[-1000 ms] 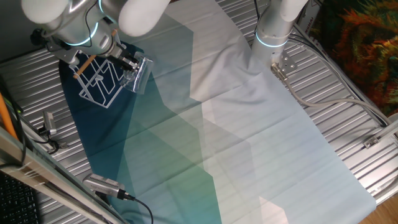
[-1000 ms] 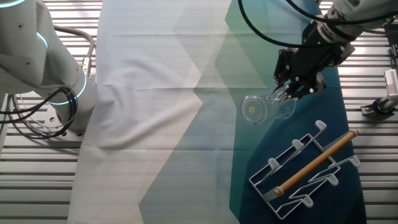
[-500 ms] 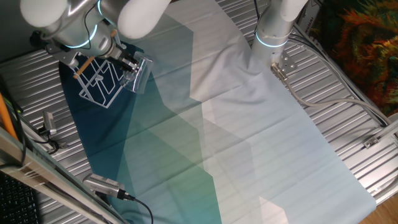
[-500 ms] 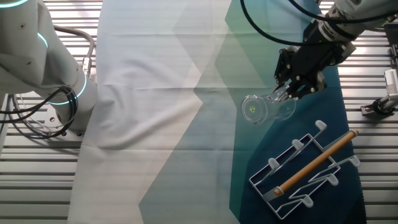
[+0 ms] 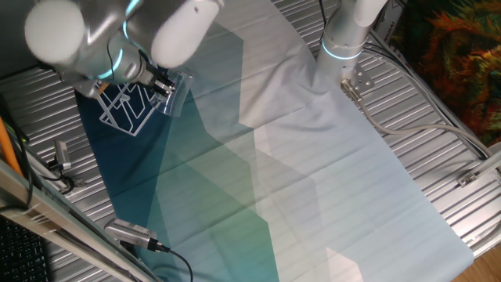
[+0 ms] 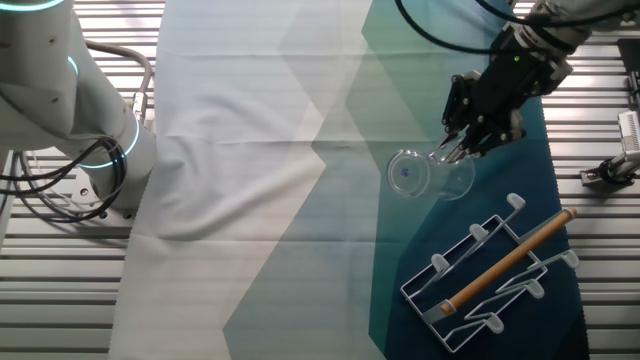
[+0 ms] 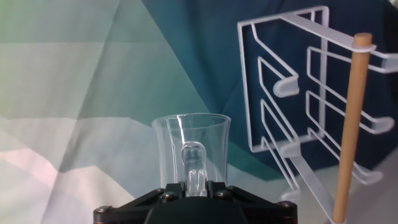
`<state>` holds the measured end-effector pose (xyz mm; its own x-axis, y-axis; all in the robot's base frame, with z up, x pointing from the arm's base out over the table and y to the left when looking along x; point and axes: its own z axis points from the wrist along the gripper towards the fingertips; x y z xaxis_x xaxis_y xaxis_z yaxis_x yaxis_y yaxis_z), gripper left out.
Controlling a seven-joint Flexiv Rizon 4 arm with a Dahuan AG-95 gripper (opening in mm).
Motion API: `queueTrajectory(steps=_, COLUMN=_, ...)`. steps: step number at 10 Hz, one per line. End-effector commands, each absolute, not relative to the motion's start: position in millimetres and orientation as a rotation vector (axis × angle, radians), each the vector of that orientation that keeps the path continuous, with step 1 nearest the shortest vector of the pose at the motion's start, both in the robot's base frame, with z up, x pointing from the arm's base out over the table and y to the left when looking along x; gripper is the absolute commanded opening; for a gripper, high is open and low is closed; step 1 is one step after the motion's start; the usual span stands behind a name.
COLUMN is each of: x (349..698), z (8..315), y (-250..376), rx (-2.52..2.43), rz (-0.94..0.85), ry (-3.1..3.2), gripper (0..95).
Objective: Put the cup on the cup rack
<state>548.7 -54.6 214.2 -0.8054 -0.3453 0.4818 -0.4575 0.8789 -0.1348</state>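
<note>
Clear colourless cup (image 7: 191, 151); white wire cup rack (image 6: 487, 272) with pale wooden rod (image 7: 349, 123); cloth (image 6: 300, 150) in white, green and dark teal facets

1 cup (image 6: 428, 176), 1 rack (image 6: 494, 271), 1 cloth (image 6: 290, 200).

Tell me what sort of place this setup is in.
Most likely a robot lab bench, not a kitchen: a second robot arm is bolted to a slatted metal table, loose cables run across it, and a printed cloth covers the work area.
</note>
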Motion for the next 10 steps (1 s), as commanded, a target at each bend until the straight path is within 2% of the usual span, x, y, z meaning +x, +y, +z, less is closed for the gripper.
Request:
queueTrajectory(steps=1, x=547.6, z=208.4, y=-56.3, rx=0.570, rz=0.365, ry=-2.570, gripper=0.0)
queueTrajectory(steps=10, x=547.5, z=208.8, y=-57.0, rx=0.597, rz=0.344, ry=-2.523, gripper=0.0)
